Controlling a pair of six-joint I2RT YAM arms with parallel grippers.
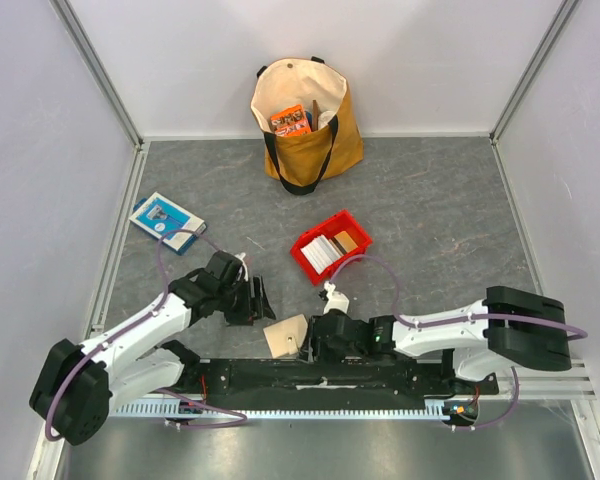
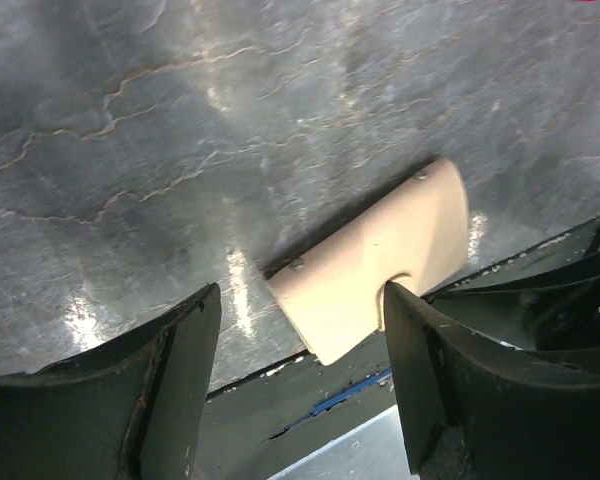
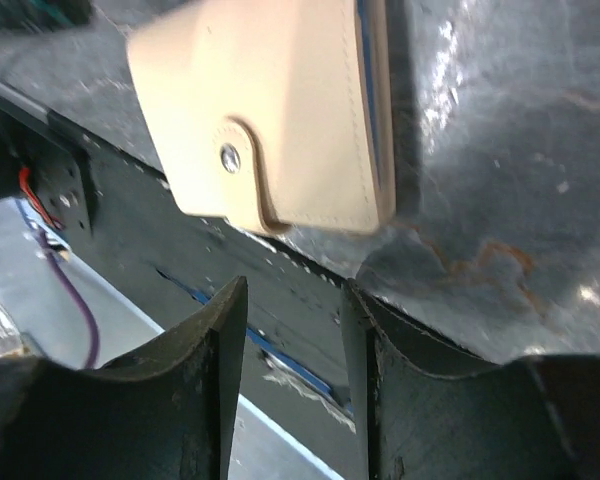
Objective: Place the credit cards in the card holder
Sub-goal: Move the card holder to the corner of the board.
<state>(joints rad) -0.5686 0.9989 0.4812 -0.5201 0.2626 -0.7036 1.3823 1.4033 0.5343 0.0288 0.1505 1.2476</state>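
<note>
— Dark fingers of the left gripper (image 2: 300, 300) fill the bottom of its wrist view, spread wide with nothing between them. What lies past them?

— Only the card holder (image 2: 380, 265), flat on the grey table (image 2: 180, 120) at its near edge, one corner over the dark base plate (image 2: 270, 410). It is folded shut, with the snap tab (image 3: 230, 157) fastened.

— And the right gripper (image 3: 295, 295)?

— Jaws parted roughly halfway and empty too, with the tips just short of the holder from the other side. Neither arm touches it.

— How would it handle, you reckon?

— Light and soft, I'd judge. The skin is leather-like, so it should give under the pads and not slip much. The tab's loose edge looks like the place to pinch for popping the snap. The other gripper could clamp the folded spine so the holder doesn't slide off the edge.

— The credit cards (image 1: 322, 252)?

— Packed in the red tray (image 1: 298, 255), well apart from the holder, mostly white with an orange-brown one at one end. They look thin and stiff, and are likely slick. Packed together like that, they offer only their edges. A gentle pinch across one card's edges seems the way, since several could lift at once.
</note>
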